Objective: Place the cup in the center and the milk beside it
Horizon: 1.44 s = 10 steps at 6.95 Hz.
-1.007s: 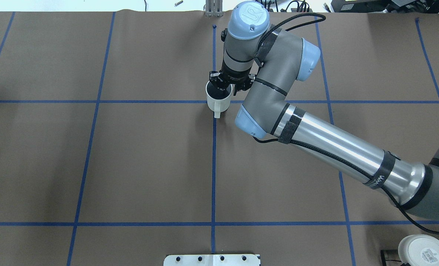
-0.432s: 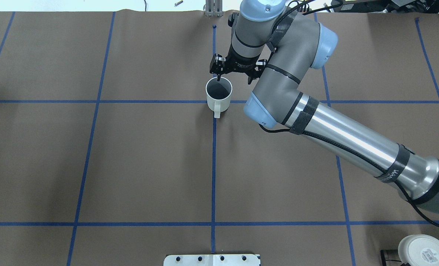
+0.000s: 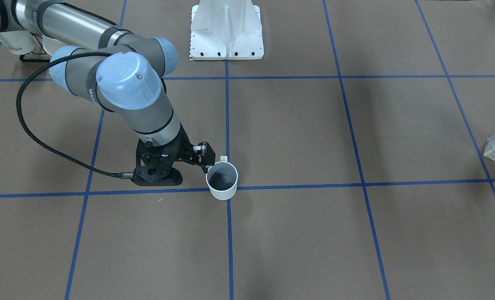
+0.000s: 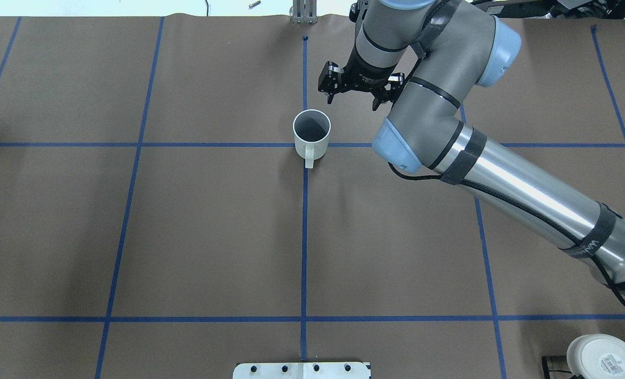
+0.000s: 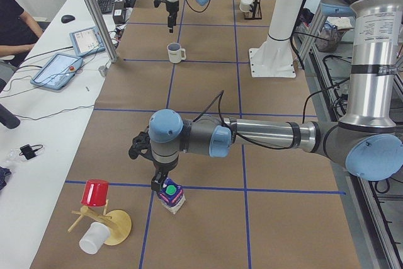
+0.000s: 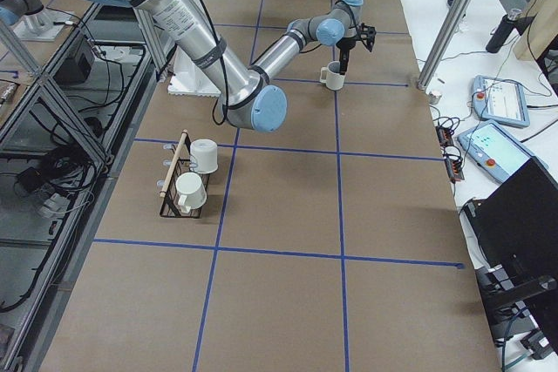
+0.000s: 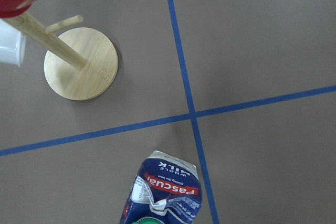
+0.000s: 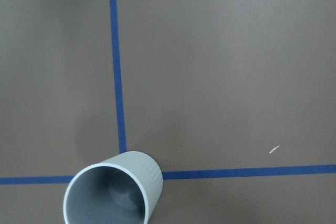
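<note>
The white cup [image 4: 311, 134] with its dark inside stands upright on the center [image 4: 305, 158], the crossing of two blue tape lines, handle toward the robot. It also shows in the front view [image 3: 222, 181] and the right wrist view [image 8: 113, 195]. My right gripper [image 4: 353, 99] is open and empty, hovering just beyond the cup to its right, clear of it. The milk [image 5: 171, 194] stands far off at the table's left end and shows in the left wrist view [image 7: 163, 190]. My left gripper [image 5: 157, 183] hangs right over its green cap; I cannot tell whether it is open or shut.
A wooden mug tree [image 7: 81, 64] with a red cup [image 5: 96, 192] and a white cup [image 5: 94, 237] stands close to the milk. A rack of white cups [image 6: 193, 176] sits at the right end. The white base plate [image 3: 226, 29] lies at the robot's edge.
My right gripper has let go of the cup's rim, risen and drawn away a little to the right. The cup has stayed on the crossing.
</note>
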Motion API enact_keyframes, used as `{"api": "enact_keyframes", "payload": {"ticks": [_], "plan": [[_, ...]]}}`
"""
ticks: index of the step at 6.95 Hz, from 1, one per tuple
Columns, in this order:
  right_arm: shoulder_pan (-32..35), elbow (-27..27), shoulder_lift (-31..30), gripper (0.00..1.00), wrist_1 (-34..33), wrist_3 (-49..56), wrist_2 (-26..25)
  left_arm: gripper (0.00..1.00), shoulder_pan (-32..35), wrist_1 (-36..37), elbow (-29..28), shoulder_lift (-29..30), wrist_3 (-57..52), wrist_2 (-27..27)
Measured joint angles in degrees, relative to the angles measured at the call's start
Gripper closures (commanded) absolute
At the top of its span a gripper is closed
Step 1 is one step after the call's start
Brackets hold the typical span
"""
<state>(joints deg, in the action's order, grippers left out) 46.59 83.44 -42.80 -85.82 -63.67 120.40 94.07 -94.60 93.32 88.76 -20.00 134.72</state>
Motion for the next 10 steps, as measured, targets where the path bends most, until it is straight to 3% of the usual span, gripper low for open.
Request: {"api": "enact_keyframes", "payload": {"ticks": [2,10], "plan": [[0.7,2.4,-2.7,0.00,-0.1,0.0,0.1,0.02,0.0,-0.2,-2.3,-0.4,-6.2,0.3],[0.9,5.0,-4.6,0.00,0.3,-0.1,0.3,0.02,-2.5,-1.1,-8.4,3.4,-6.7,0.4]]}}
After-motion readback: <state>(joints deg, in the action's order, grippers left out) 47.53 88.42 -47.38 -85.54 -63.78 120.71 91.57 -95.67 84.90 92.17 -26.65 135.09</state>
